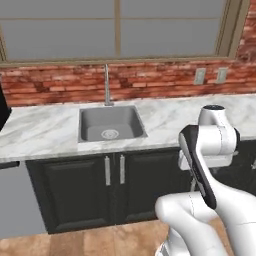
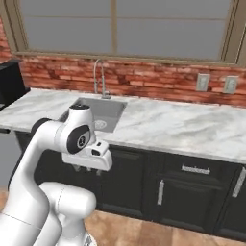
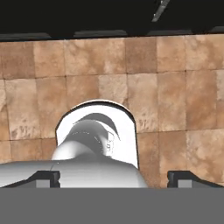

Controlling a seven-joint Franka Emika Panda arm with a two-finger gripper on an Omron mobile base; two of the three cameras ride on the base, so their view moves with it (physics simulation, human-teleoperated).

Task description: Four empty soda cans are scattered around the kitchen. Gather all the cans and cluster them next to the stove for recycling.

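Observation:
No soda cans are in view, and the stove is out of view too. My arm is folded in front of the counter, with the gripper (image 2: 88, 170) hanging below counter height and pointing down at the floor. In the hand view the gripper (image 3: 116, 178) is open, its two dark fingertips (image 3: 44, 177) set wide apart with nothing held between them. Brown floor tiles (image 3: 166, 100) lie beneath it.
A marble counter (image 1: 45, 130) carries a steel sink (image 1: 111, 123) with a tall faucet (image 1: 106, 85), below a brick wall and window. Dark cabinet doors (image 1: 85, 185) run underneath. A black object (image 2: 9, 81) stands at the counter's left end.

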